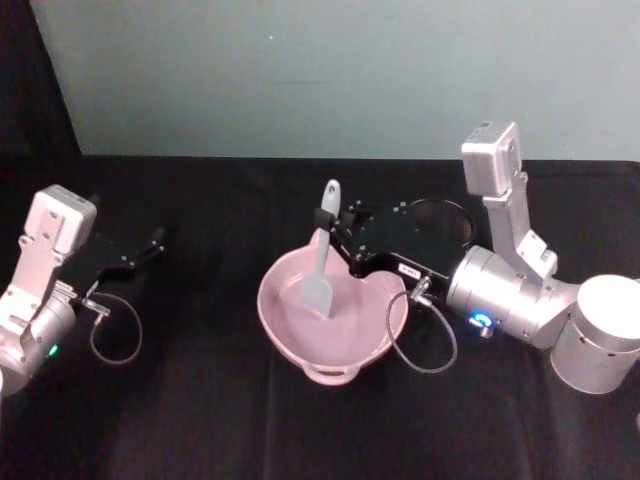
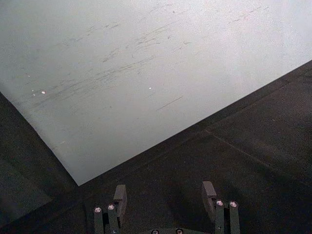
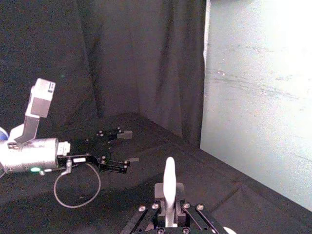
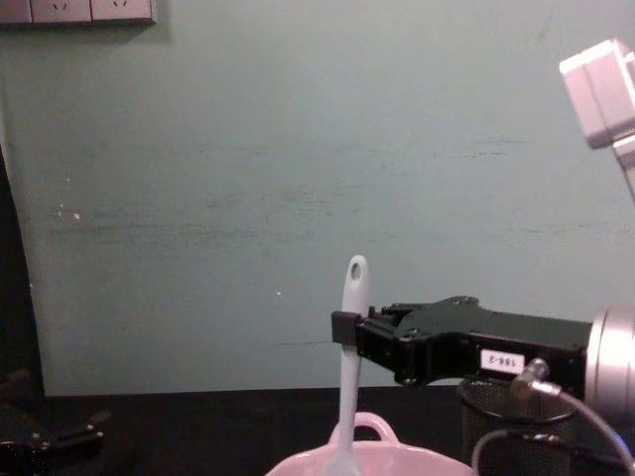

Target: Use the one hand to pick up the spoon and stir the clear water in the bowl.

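Shows the right gripper [image 1: 328, 218] reaching in over the far side of the pale pink bowl [image 1: 350, 330] from the bowl's right, jaws pinched shut on the white spoon [image 1: 321, 265]. Grips the handle high up, just below the holed tip, leaving most of the length hanging beneath the fingers.

Holds the spoon's long axis close to upright: handle tip up and leaning slightly away from the bowl, flat blade down inside the bowl's hollow, nearer the far wall than the near one. Confirms the same from the chest view, with the spoon [image 4: 349, 397] near vertical, clamped from the side by the gripper [image 4: 344, 325], lower end dropping in front of the bowl's far rim.

Cannot tell whether the blade touches the water; clear water, hard to make out against the glossy pink inside. No other contents visible in the bowl.

Judged from this pose: pick-up done, stirring in hand or about to begin. Calls for a circling sweep of the blade within the bowl's walls, low enough to reach the water, gentle enough not to nudge the bowl.

Places the left gripper [image 1: 150, 243] well apart from the bowl, on its left, jaws spread and holding nothing.

Places a black wire-mesh cup [image 4: 516, 421] just behind the bowl on its right, under the right arm; contents not discernible.
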Controlling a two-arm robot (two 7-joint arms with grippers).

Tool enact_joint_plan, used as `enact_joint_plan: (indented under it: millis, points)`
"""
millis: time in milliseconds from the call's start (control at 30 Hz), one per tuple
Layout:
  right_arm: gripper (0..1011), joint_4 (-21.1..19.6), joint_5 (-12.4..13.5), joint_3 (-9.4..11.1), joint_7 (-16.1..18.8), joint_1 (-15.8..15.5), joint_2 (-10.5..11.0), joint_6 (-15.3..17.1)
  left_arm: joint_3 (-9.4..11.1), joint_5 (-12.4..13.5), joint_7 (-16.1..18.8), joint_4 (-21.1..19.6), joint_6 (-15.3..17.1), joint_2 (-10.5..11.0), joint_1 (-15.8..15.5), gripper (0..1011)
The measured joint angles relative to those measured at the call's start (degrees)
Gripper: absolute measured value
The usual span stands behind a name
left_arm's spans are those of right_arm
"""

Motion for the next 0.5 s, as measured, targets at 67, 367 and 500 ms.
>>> enact_joint_plan:
  millis: [67, 367, 500]
  points:
    - [112, 0.7, -0.6, -0.1, 0.1, -0.1, -0.7, -0.5, 0.0, 0.0, 0.0, 0.0, 0.0, 0.0, 0.0, 1011]
    - [112, 3.4, -5.0, -0.2, -2.3, -0.5, -3.6, -3.7, 0.0, 0.0, 0.0, 0.0, 0.0, 0.0, 0.0, 1011]
    - [112, 4.8, -7.2, 0.4, -4.1, -0.6, -4.7, -5.2, 0.0, 0.0, 0.0, 0.0, 0.0, 0.0, 0.0, 1011]
